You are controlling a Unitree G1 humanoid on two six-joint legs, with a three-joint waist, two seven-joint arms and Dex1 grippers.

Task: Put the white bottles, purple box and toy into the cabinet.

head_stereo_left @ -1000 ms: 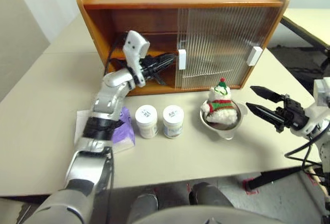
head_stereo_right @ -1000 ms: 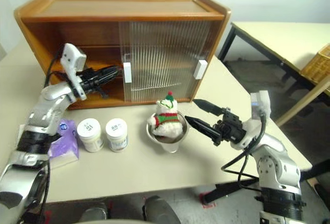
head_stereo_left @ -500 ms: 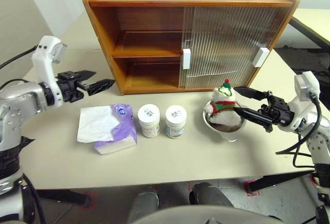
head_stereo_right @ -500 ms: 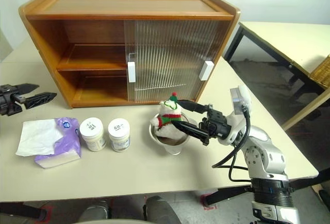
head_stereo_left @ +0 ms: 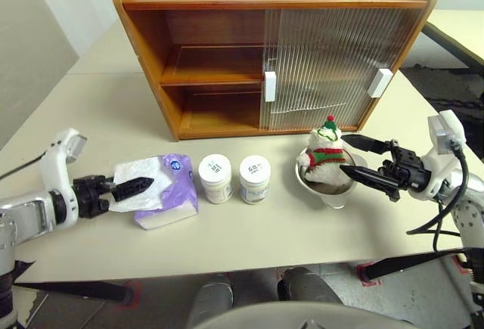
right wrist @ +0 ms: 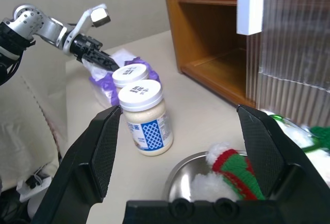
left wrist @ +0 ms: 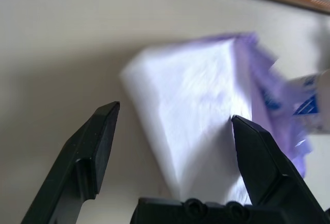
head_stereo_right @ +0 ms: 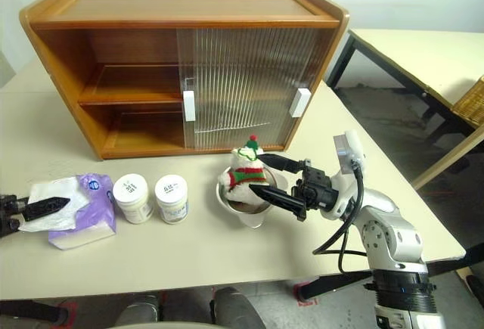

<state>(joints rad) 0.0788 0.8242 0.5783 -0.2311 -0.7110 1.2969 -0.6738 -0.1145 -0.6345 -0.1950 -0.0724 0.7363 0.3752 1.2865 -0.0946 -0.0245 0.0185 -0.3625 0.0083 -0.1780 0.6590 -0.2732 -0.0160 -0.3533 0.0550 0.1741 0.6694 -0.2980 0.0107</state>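
Altogether two white bottles [head_stereo_left: 217,178] [head_stereo_left: 254,178], one purple box [head_stereo_left: 168,201], one toy [head_stereo_left: 324,151]; both end effectors [head_stereo_left: 141,186] [head_stereo_left: 357,157] spread apart.

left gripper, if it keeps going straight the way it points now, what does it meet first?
Most likely the purple box. The left gripper is open and aimed at its white tissue; the left wrist view has the tissue between its fingers. Contact not confirmed.

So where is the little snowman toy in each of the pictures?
Left eye view: the toy sits in the steel bowl, right of centre.
Right eye view: toy near the middle, same bowl.
Left wrist view: no toy here.
Right wrist view: toy low down, in the bowl.
Shared landmark: the cabinet.
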